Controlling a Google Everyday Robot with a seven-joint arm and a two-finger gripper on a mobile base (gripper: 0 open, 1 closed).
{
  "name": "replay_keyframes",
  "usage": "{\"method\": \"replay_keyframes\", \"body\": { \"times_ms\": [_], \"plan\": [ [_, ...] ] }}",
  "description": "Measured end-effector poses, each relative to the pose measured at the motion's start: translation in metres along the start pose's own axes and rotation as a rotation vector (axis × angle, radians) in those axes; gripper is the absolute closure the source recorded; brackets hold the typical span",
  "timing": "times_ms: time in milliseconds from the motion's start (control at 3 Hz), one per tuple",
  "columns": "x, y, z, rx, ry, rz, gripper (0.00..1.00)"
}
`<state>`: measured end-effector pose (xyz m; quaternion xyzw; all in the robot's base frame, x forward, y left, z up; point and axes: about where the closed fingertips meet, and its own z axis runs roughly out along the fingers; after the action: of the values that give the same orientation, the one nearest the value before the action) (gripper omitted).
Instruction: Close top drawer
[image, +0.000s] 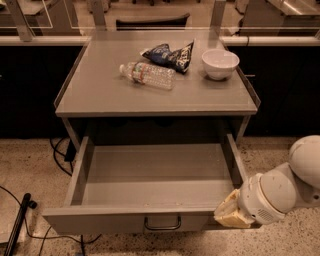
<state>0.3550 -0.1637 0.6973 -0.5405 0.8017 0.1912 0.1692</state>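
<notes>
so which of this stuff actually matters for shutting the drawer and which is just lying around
In the job: top drawer, pulled open; its loop handle; gripper, at the drawer's front right corner.
Lying about: water bottle, snack bag, white bowl, all on the cabinet top.
</notes>
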Motion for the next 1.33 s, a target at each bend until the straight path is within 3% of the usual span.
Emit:
{"method": "replay_keyframes", "body": {
  "times_ms": [333, 667, 1333],
  "plan": [
    [0.008, 0.016, 0.021, -0.031, -0.013, 0.044, 1.00],
    [0.019, 0.051, 0.031, -0.051, -0.006, 0.078, 0.96],
    [0.023, 0.061, 0.034, -0.060, 0.000, 0.087, 0.50]
  ]
}}
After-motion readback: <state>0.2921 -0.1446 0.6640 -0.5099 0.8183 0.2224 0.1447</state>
